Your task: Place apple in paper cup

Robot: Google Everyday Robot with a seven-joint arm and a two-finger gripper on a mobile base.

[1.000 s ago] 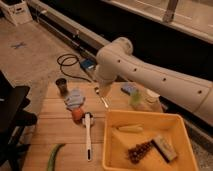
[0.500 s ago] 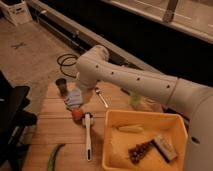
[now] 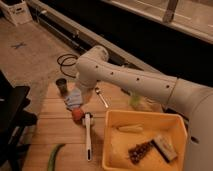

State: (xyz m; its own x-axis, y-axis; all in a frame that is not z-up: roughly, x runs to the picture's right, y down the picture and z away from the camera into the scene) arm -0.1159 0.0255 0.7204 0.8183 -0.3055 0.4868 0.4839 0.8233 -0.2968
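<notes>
Orange-red, small and round, the apple [image 3: 76,115] sits on the wooden table [image 3: 47,131], touching the near edge of the blue cloth [image 3: 73,100] and just beside the head of a white-handled tool [image 3: 88,136]. The gripper [image 3: 79,93] hangs high over the cloth, fingers released, grasping nothing. Bare planks lie open from the apple down to the green vegetable [image 3: 54,155]; the yellow tray [image 3: 111,150] walls the other side. The paper cup [image 3: 148,105] peeks out under the arm, beyond the tray.
</notes>
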